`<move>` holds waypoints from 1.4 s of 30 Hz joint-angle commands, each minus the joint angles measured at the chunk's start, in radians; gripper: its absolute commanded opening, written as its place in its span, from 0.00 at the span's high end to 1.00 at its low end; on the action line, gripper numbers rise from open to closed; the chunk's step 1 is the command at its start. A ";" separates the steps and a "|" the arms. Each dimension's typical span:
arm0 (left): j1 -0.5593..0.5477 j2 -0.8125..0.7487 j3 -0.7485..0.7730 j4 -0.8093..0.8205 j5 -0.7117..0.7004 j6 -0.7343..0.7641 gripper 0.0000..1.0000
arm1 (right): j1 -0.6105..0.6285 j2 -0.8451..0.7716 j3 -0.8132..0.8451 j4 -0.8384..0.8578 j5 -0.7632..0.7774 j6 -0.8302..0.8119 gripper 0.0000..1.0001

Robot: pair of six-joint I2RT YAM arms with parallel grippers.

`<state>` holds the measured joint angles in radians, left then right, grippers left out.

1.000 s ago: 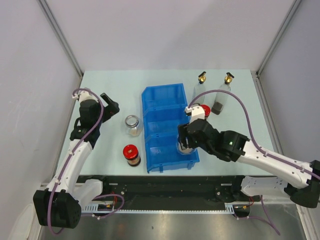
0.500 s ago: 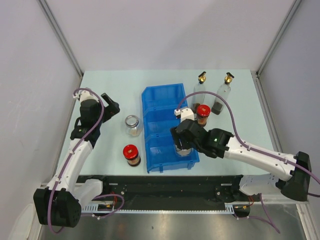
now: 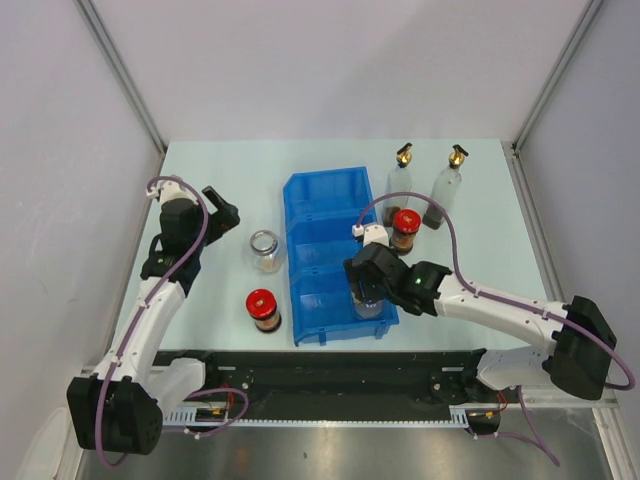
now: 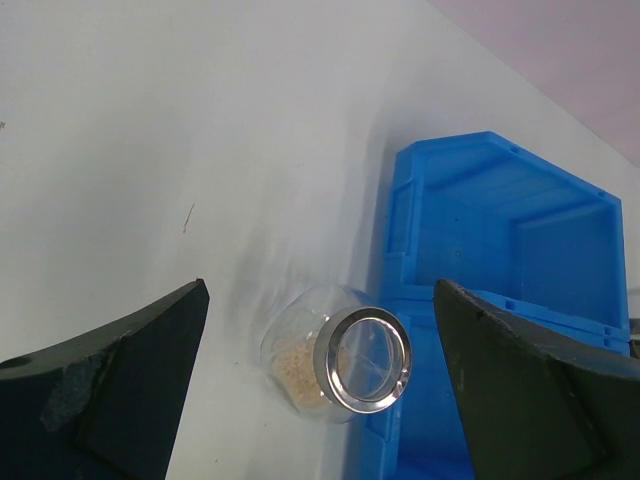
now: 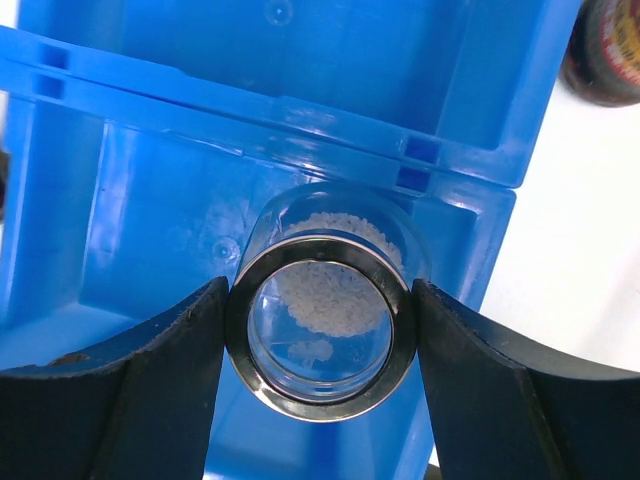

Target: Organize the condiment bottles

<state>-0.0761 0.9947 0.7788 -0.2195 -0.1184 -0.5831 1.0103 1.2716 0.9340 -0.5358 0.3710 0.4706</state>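
Note:
My right gripper [image 3: 365, 292] is shut on a clear silver-lidded jar [image 5: 320, 340] of white grains, held in the near compartment of the blue bin [image 3: 330, 195]. My left gripper [image 3: 222, 212] hangs open to the left of the bin. Below it, a second silver-lidded jar [image 4: 340, 360] stands on the table [image 3: 220, 165] beside the bin's left wall. One red-lidded brown jar [image 3: 263, 309] stands left of the bin near the front. Another [image 3: 405, 228] stands just right of the bin. Two tall clear bottles with gold spouts [image 3: 401, 180] [image 3: 446, 192] stand at the back right.
The blue bin [image 5: 200, 120] has three compartments in a row; the middle and far ones hold nothing. Grey walls close in the table on the left, right and back. The right arm's forearm crosses the front right of the table.
The right gripper has shifted slightly left with the jar, and its forearm has swung lower, uncovering the red-lidded jar right of the bin. The left arm has not moved.

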 commanded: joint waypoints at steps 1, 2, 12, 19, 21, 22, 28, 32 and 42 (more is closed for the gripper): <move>0.006 0.005 0.023 0.017 0.023 0.012 0.00 | -0.015 0.000 -0.026 0.125 -0.003 0.022 1.00; 0.006 0.007 0.023 0.016 0.025 0.012 0.00 | -0.021 0.006 -0.032 0.129 -0.006 0.026 1.00; 0.006 0.013 0.023 0.011 0.033 0.012 0.00 | -0.032 0.055 -0.061 0.151 -0.011 0.040 0.89; 0.004 0.015 0.037 -0.011 0.039 0.032 0.00 | -0.032 0.045 -0.061 0.134 0.008 0.053 0.29; -0.001 0.018 0.053 -0.020 0.060 0.043 0.00 | -0.032 0.022 -0.061 0.126 0.016 0.062 0.17; -0.001 0.019 0.060 -0.027 0.065 0.055 0.00 | -0.032 0.014 -0.061 0.126 0.016 0.060 0.01; -0.011 0.033 0.108 -0.109 0.106 0.101 0.00 | -0.032 -0.087 -0.061 0.135 0.034 0.060 0.00; -0.080 0.053 0.122 -0.148 0.091 0.124 0.00 | -0.033 -0.167 -0.060 0.143 0.029 0.060 0.00; -0.281 0.203 0.168 -0.199 -0.070 0.149 0.00 | -0.064 -0.284 -0.055 0.073 0.043 0.063 0.00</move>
<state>-0.3054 1.1545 0.8795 -0.3923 -0.1089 -0.4694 0.9649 1.0145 0.8677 -0.4202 0.3805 0.5232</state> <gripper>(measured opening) 0.996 0.994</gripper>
